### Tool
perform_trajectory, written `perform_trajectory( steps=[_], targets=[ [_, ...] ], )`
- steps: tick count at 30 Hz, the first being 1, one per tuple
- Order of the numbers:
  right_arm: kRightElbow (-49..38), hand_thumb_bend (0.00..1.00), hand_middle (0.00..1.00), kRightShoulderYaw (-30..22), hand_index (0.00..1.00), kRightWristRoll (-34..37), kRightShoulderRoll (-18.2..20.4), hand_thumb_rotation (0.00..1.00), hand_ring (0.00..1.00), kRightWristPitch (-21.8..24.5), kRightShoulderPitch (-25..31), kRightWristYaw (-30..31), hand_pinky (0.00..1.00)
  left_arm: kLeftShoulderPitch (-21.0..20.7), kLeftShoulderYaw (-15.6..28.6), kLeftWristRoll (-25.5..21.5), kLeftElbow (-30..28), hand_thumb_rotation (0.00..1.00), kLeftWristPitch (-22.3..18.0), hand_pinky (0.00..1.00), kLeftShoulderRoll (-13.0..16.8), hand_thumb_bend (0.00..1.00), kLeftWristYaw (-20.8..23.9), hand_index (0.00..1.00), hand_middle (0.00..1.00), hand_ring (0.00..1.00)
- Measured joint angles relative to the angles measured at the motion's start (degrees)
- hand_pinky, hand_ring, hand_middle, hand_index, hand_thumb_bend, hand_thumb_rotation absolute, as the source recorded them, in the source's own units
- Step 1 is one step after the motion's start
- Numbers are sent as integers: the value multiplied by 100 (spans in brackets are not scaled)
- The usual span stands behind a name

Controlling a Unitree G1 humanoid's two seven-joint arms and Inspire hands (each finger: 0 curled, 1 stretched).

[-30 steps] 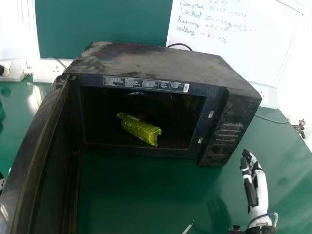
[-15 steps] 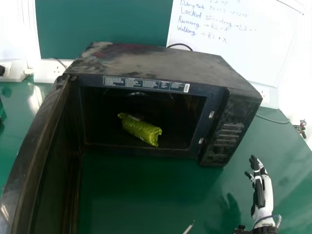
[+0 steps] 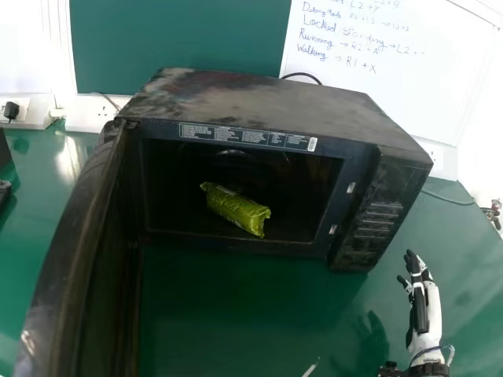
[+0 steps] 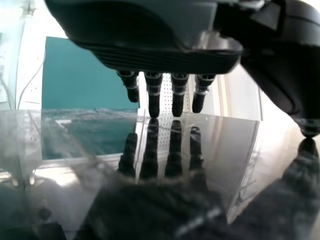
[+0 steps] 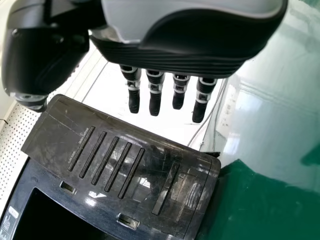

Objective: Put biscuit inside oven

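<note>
While the biscuit packet (image 3: 236, 209) is lying in its green wrapper inside the oven (image 3: 267, 98), it is resting aslant on the cavity floor, one end pointing toward the front and right. The door (image 3: 67, 259) is standing wide open on the left, leaving the front of the cavity uncovered, and the control panel (image 3: 373, 220) is facing forward on the right. My right hand (image 3: 424, 310) is hovering to the right of the oven, well apart from the packet; its fingers are extending nearly straight, its thumb is standing clear of them, and it is holding nothing. My left hand (image 4: 165, 57) is also opening out, with straight fingers and nothing in its hold, above a glossy surface that is mirroring it; I cannot tell whether its thumb is touching there. The green table (image 3: 236, 314) is carrying the oven. Behind, a whiteboard (image 3: 393, 102) with handwriting is leaning beside a dark green panel (image 3: 177, 39), and a black cable (image 3: 302, 75) is curving up behind the oven's top.
</note>
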Motion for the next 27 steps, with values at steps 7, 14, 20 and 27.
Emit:
perform_trajectory(
  steps=[7,14,20,27],
  targets=[
    [-1,87,97,1,95,-6,4,100,95,0,-1,-11,91,124,-273,445,-182,73,82,88,242,86,515,100,99,96],
    [-4,88,97,-6,96,7,10,100,95,32,-10,-19,92,302,-314,1234,-577,73,265,91,321,83,1020,100,99,97],
    [-4,87,96,-35,95,52,16,100,95,83,-27,-19,91,380,-282,2046,-1014,70,484,91,326,80,1481,100,99,96],
    [-3,87,97,-37,95,74,30,100,95,88,-34,-18,93,378,-300,2598,-1197,70,539,97,492,77,1849,100,100,100]
  ],
)
